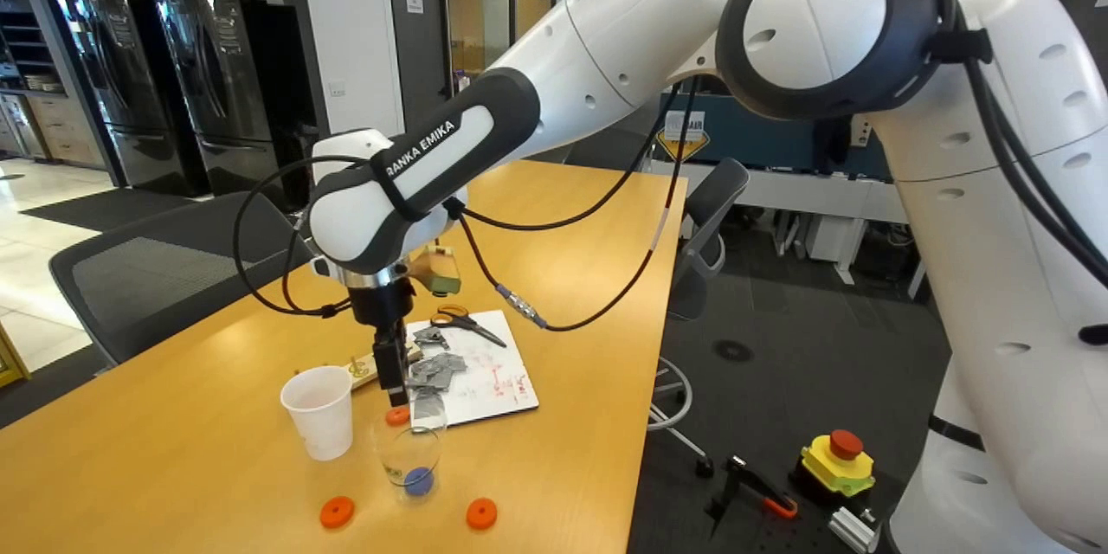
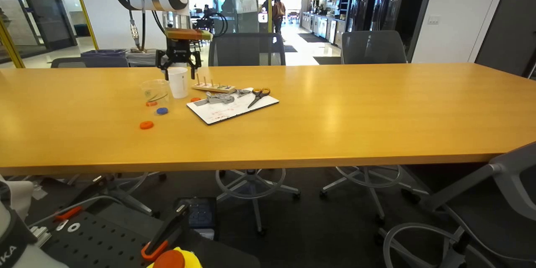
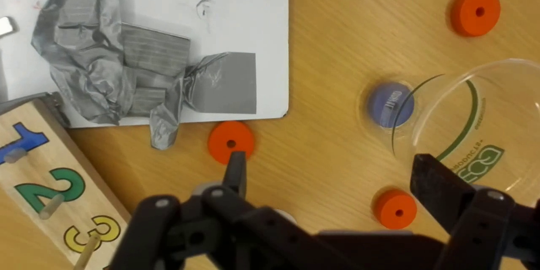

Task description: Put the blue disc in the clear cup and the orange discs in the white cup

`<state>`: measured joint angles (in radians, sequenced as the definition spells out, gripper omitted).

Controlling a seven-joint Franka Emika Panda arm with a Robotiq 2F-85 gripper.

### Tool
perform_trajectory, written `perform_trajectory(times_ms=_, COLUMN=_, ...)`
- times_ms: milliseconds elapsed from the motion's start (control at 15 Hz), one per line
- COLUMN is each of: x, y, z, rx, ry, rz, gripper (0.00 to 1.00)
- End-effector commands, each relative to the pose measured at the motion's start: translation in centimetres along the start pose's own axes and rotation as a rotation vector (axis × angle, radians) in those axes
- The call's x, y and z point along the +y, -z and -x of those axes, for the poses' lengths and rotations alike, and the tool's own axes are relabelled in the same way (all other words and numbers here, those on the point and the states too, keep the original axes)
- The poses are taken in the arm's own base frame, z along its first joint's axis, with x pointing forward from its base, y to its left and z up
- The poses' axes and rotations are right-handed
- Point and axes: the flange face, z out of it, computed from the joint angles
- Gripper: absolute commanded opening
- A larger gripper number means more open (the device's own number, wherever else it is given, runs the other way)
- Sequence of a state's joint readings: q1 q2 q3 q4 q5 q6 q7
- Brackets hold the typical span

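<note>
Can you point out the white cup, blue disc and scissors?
White cup point(image 1: 322, 426): in an exterior view, on its outer wall.
Blue disc point(image 3: 386, 103): in the wrist view, on its upper face.
Scissors point(image 1: 471, 325): in an exterior view, where handles meet blades.

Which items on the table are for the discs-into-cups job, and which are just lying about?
Job: blue disc, clear cup, three orange discs, white cup.
Just lying about: small whiteboard, crumpled grey tape, scissors, numbered peg board.

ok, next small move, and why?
I'd probably ease the open claw over the orange disc beside the whiteboard: the blue disc already sits in the clear cup, all three orange discs lie outside the white cup, and this one looks farthest from the clear cup.
</note>
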<state>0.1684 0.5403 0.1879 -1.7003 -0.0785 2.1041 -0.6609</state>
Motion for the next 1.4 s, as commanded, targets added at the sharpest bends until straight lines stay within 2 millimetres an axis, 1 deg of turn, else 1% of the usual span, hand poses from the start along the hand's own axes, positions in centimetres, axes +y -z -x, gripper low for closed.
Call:
perform_trajectory(times_ms=0, x=0.9, y=-0.6, z=-0.7, rx=0.043, ry=0.024, rz=0.019, gripper=1.0)
perform_trajectory(times_ms=200, x=1.3, y=-1.7, z=-0.9, rx=0.051, ry=0.021, rz=0.024, gripper=1.0)
perform_trajectory(times_ms=533, x=1.9, y=-2.6, z=-0.6, rx=0.058, ry=0.016, rz=0.027, gripper=1.0)
perform_trajectory(times_ms=933, x=3.2, y=-5.0, z=-0.2, rx=0.051, ry=0.006, rz=0.009, gripper=1.0)
perform_trajectory(times_ms=1333, x=3.9, y=-6.9, z=-0.6, rx=0.066, ry=0.008, rz=0.008, gripper=1.0)
